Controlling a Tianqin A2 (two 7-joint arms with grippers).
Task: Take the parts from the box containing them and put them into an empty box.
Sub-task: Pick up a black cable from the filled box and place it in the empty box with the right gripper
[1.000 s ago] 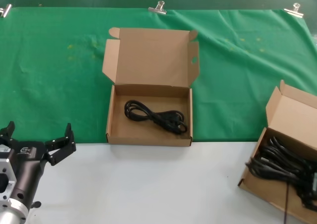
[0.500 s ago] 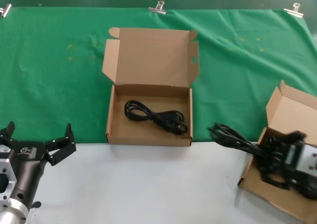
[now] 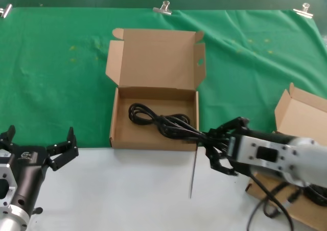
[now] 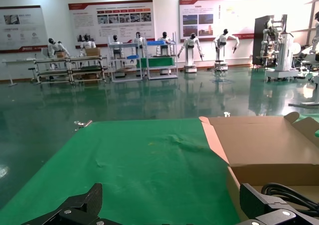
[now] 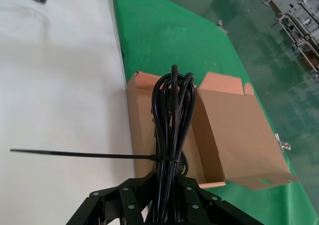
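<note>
My right gripper [image 3: 212, 145] is shut on a black power cord bundle [image 3: 187, 131] and holds it level over the front right corner of the open middle box [image 3: 116, 119]. The bundle's long black tie [image 3: 193, 172] hangs down over the white table. Another looped cord [image 3: 139, 112] lies inside that box. In the right wrist view the held bundle [image 5: 172, 113] points at the box [image 5: 234, 130], with the tie [image 5: 79, 155] sticking out sideways. The source box [image 3: 301, 113] stands at the far right, mostly hidden by my right arm. My left gripper [image 3: 38, 150] is open and empty at the lower left.
A green cloth [image 3: 56, 72] covers the far half of the table, held by metal clips [image 3: 163, 7]. The near half is a white surface [image 3: 127, 190]. The middle box's lid [image 3: 153, 57] is folded back behind it. The left wrist view shows the box's side [image 4: 264, 150] on the cloth.
My right arm has come in from the right-hand box with a cord bundle and moved left to the middle box's front right corner. The left arm has not moved.
</note>
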